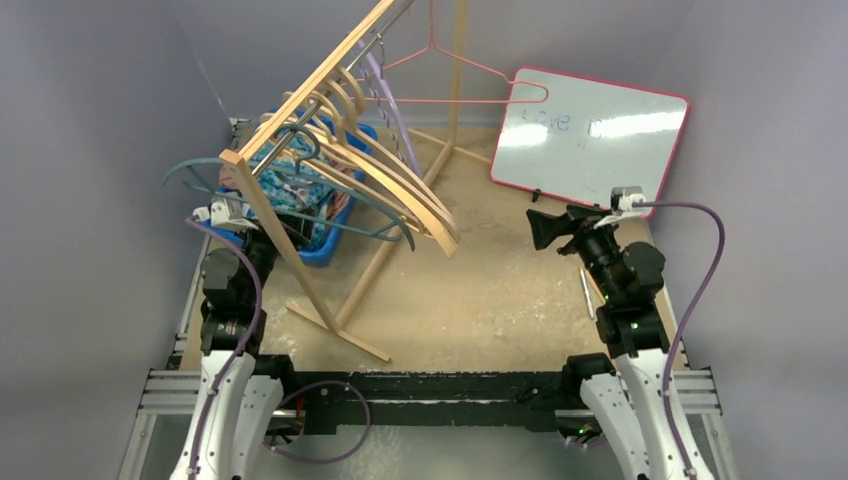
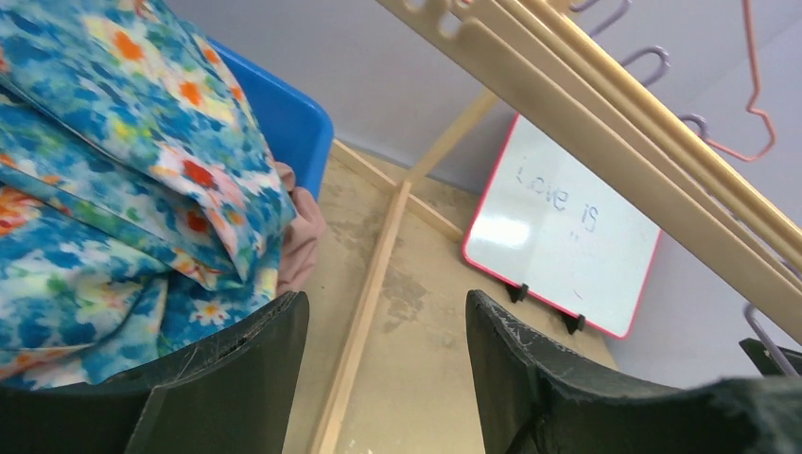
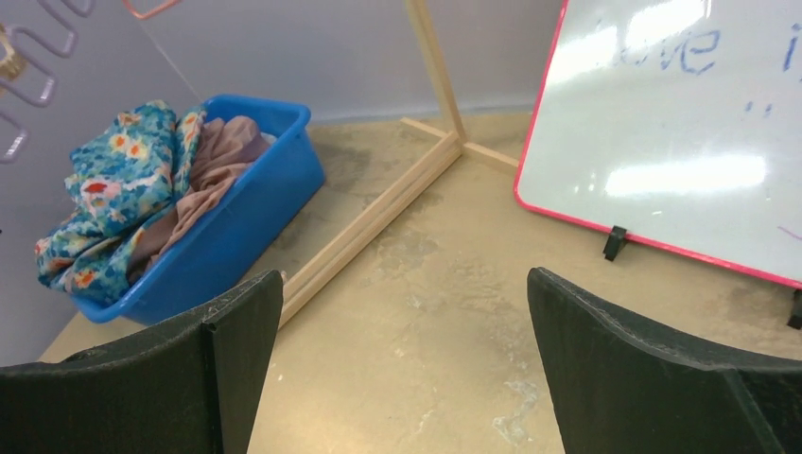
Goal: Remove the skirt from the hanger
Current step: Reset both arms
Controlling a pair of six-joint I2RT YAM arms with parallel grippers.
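Observation:
The skirt (image 1: 291, 166), a blue floral cloth, lies bunched in a blue bin (image 1: 338, 222) at the back left, over a pink cloth (image 3: 219, 151). It also shows in the left wrist view (image 2: 113, 180) and the right wrist view (image 3: 112, 170). A grey-teal hanger (image 1: 303, 136) hangs just above it; I cannot tell whether it holds the skirt. My left gripper (image 1: 275, 228) is open and empty beside the bin (image 2: 388, 305). My right gripper (image 1: 536, 228) is open and empty above the table (image 3: 405, 284), right of the rack.
A tilted wooden rack (image 1: 300, 105) with several wooden hangers (image 1: 400, 190) stands over the bin; its foot bars (image 1: 345, 300) run across the table. A pink wire hanger (image 1: 470, 80) hangs at the back. A red-rimmed whiteboard (image 1: 590, 135) stands at the back right.

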